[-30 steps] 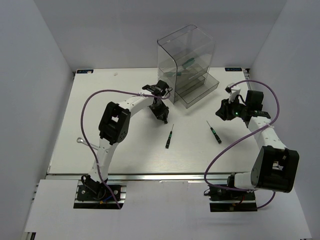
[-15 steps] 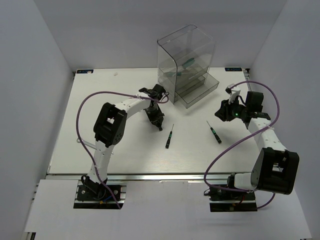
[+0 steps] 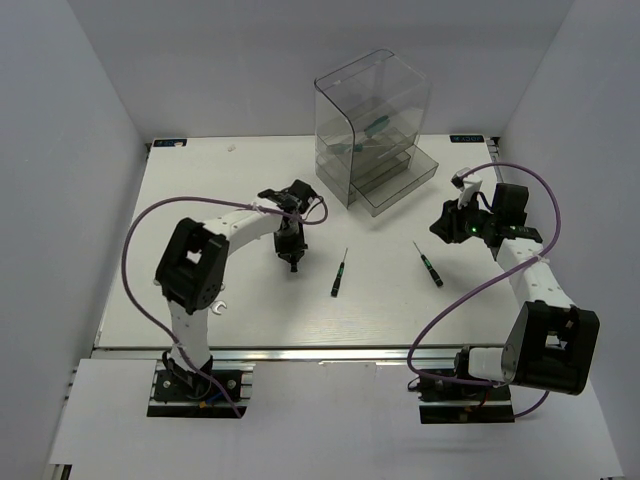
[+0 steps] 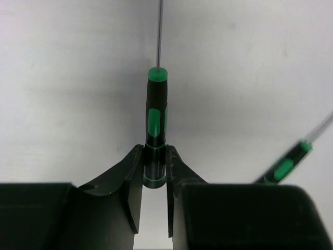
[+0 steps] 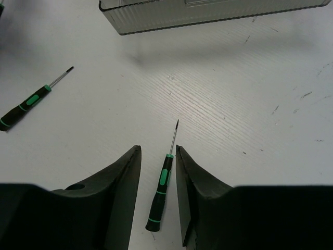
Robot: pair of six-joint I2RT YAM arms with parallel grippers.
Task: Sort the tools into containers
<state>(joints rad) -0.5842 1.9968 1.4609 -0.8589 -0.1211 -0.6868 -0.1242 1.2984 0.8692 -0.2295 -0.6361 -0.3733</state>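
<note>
Over the white worktop (image 3: 200, 180), our left hand (image 4: 154, 151) pinches the butt of a green-and-black thin-shafted screwdriver (image 4: 156, 112), right hand (image 5: 157, 149) gaping: we'd carry it slowly.

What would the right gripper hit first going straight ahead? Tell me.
Probably the screwdriver lying on the table, seen between the open fingers of the right gripper. Depth is unclear, so it may touch bare table beside it.

Our left arm (image 3: 245, 222) and right arm (image 3: 530, 272) share white tubular links joined by boxy black joint housings (image 3: 188, 268), each trailed by a looping purple cable (image 3: 126, 262). The left end effector (image 4: 155, 156) and right end effector (image 5: 157, 151) are matte black with curved fingers. A small green light (image 3: 470, 229) glows by the right wrist.
</note>
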